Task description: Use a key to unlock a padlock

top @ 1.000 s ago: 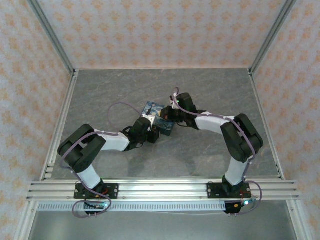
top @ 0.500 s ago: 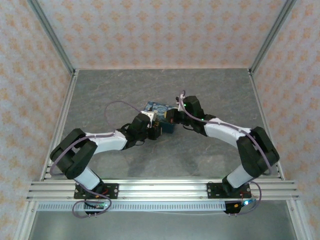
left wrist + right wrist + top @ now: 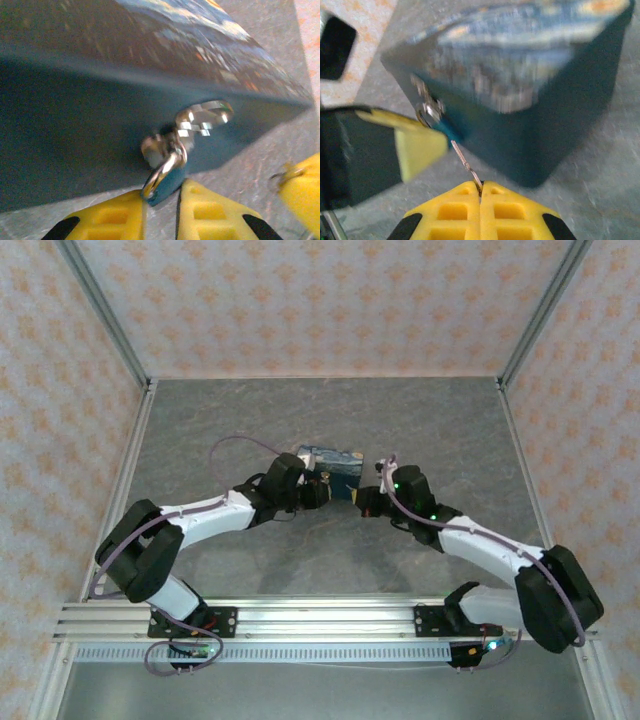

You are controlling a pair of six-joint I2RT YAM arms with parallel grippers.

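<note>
The padlock (image 3: 169, 182), a tiny blue body with a silvery loop, hangs from the metal hasp (image 3: 202, 116) on the side of the blue-and-yellow painted tin (image 3: 331, 460). My left gripper (image 3: 161, 204) is shut on the padlock body. In the right wrist view the padlock (image 3: 445, 131) sits beside the left gripper's yellow finger (image 3: 417, 145). My right gripper (image 3: 481, 190) is shut on a thin silver key (image 3: 466, 162). The key slants up to the left, with its tip still short of the padlock. It is not inside the keyhole. From above, both grippers (image 3: 322, 490) (image 3: 363, 502) are at the tin's near side.
The tin (image 3: 530, 105) is tipped up, its near side lifted off the grey stone-patterned table (image 3: 250, 420), enclosed by patterned walls and an aluminium frame (image 3: 320, 618). The right gripper's yellow finger (image 3: 302, 185) appears at the right edge of the left wrist view.
The right gripper swung from the tin's right end toward me and now sits at its near side. The left arm rose. The tin shifted slightly away and turned.
</note>
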